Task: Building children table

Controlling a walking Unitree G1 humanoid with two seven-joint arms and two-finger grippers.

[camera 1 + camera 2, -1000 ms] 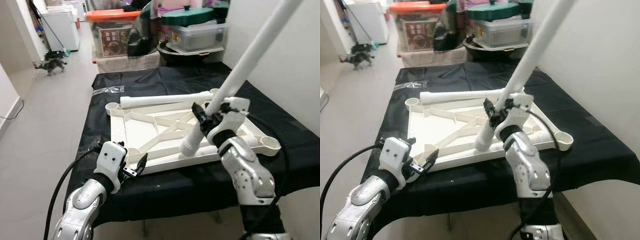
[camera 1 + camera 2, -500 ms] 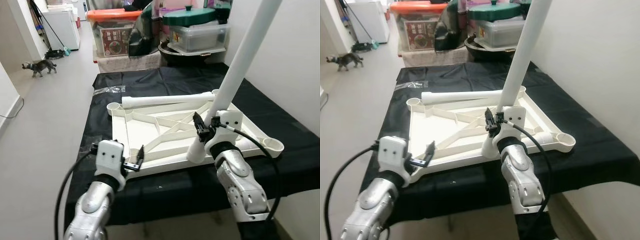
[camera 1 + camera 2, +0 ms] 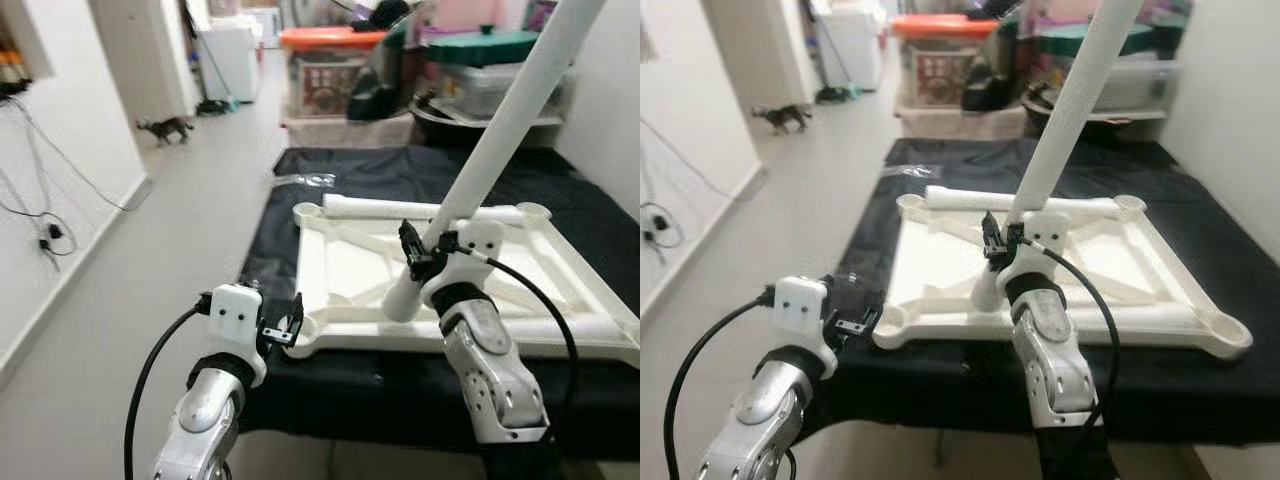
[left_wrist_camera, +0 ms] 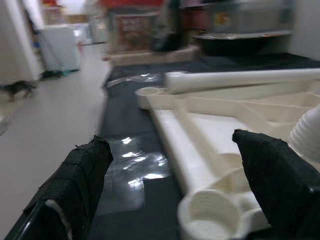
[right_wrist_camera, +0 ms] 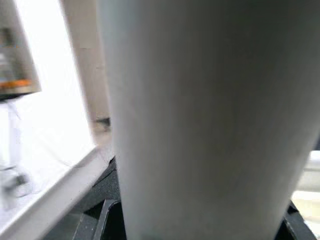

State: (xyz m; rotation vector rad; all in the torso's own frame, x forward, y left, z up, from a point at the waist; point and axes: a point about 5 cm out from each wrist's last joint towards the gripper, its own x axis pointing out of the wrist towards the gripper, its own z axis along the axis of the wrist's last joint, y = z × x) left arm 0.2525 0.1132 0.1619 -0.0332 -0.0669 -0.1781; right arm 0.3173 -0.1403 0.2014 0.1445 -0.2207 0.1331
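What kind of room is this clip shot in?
Probably a home hallway or storage corner: stacked plastic storage bins against the back, a small cat on the tiled floor, a white appliance beyond.

Bright, soft daylight (wrist views blurred)

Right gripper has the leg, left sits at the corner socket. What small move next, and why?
Probably swing the white leg's threaded end toward the near-left corner socket. The right gripper holds the leg tilted over the upturned tabletop, short of that socket, where the open left gripper waits.
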